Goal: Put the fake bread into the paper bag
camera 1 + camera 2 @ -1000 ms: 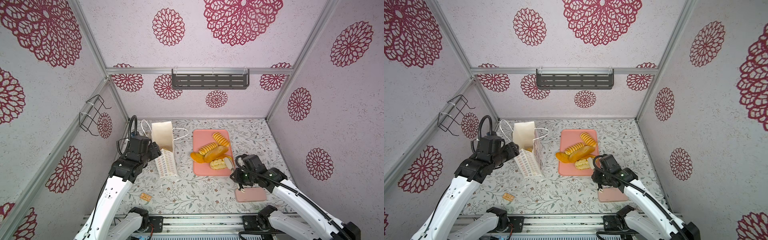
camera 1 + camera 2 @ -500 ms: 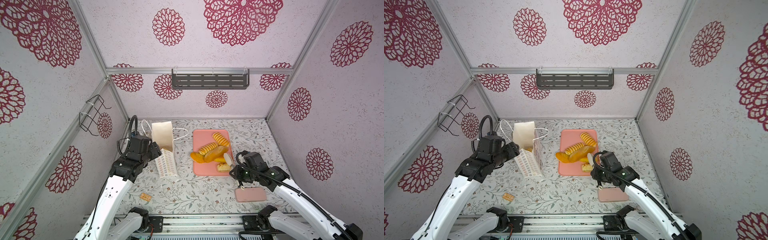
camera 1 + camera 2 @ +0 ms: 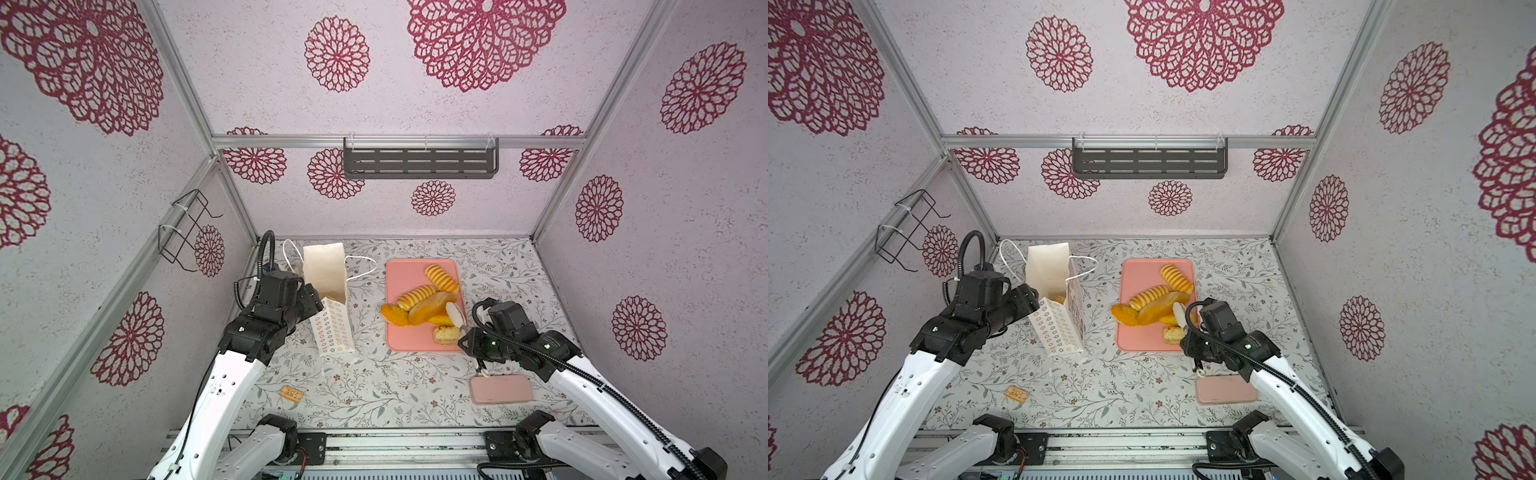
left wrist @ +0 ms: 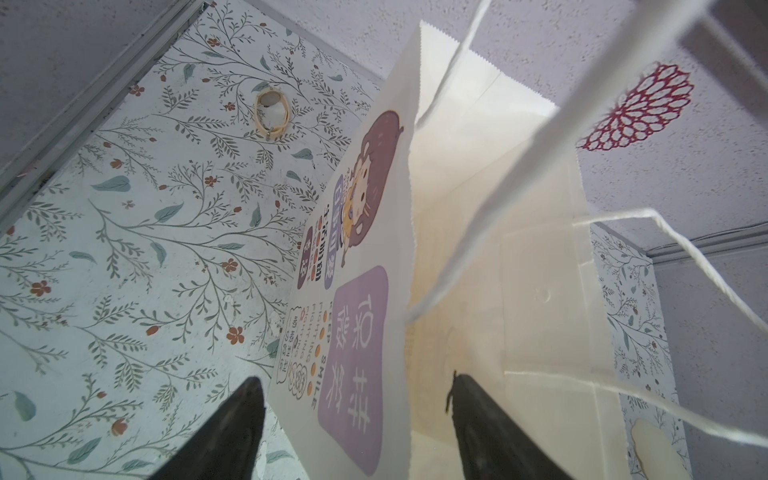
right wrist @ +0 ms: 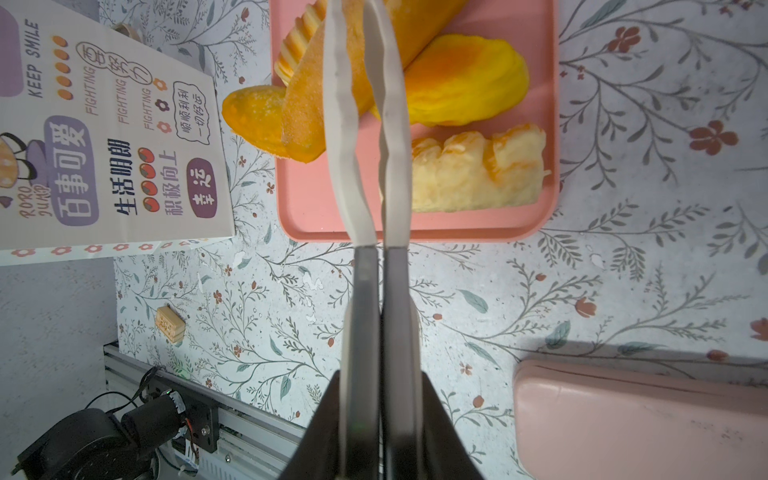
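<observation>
My right gripper [image 5: 381,374] clamps pale wavy tongs [image 5: 345,166] reaching ahead over the grainy loaf [image 5: 307,104] — my left gripper [image 4: 355,378], spread, straddles the paper bag [image 4: 370,291] wall.

Behind paper, past the edges

In both top views the walls of the paper bag [image 3: 334,328] hide most of its inside, and the fingertips of the left gripper [image 3: 318,300] cannot be made out at its rim. In the right wrist view the tongs [image 5: 365,124] and the long loaf [image 5: 307,108] run off the edge, and the pink case [image 5: 623,424] is cropped. The small tan piece [image 3: 290,392] is too small to identify.
</observation>
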You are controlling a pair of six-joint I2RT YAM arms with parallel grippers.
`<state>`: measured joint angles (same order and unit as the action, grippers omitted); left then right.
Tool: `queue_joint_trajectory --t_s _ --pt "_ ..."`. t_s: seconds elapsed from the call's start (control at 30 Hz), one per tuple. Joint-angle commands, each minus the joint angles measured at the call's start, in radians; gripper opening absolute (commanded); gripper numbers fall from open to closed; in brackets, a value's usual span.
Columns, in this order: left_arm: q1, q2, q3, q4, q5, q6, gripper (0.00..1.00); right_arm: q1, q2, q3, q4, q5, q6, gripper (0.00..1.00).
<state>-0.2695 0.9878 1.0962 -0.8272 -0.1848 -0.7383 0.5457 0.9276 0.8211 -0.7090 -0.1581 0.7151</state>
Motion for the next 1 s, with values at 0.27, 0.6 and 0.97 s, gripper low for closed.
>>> queue_joint_trajectory --t_s 0.27,0.6,0.97 --pt "-0.002 -0.003 0.014 0.014 0.007 -0.014 0.74 -0.009 -0.009 0.051 0.008 0.027 -0.029 0.00" --pt "-0.003 0.002 0.015 0.013 0.013 -0.012 0.74 -0.015 -0.010 0.080 -0.034 0.051 -0.065 0.00" --pt "-0.003 0.002 0.013 0.011 0.016 -0.007 0.75 -0.021 0.052 0.112 -0.021 0.001 -0.088 0.00"
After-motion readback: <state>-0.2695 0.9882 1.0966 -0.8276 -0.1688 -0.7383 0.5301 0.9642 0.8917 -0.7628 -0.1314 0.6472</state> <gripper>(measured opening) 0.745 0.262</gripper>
